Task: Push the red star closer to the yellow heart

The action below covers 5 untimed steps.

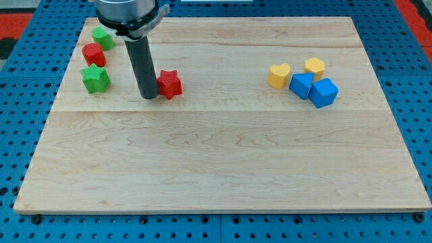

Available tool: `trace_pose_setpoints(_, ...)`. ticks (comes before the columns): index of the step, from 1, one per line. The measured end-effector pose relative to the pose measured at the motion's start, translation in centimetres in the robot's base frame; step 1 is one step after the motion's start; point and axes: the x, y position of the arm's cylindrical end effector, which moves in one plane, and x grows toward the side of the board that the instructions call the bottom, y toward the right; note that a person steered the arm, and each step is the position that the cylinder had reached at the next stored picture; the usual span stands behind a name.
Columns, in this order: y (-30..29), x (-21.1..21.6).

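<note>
The red star (170, 84) lies on the wooden board, left of centre near the view's top. My tip (149, 96) stands right against the star's left side, touching or nearly touching it. The yellow heart (278, 75) lies well to the star's right, in the upper right part of the board. The dark rod rises from the tip to the arm's head at the view's top.
A yellow block (314, 66), a blue block (301, 85) and a blue cube (323, 92) crowd just right of the heart. A green block (102, 37), a red cylinder (94, 54) and a green star (95, 78) sit at upper left. The wooden board (223, 162) rests on blue pegboard.
</note>
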Motion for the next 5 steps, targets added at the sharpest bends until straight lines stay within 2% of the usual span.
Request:
trace_pose_setpoints(1, 1.5, -1.6)
trace_pose_setpoints(2, 9.0, -2.6)
trace_pose_setpoints(4, 11.5, -6.5)
trace_pose_setpoints(5, 18.5, -6.6)
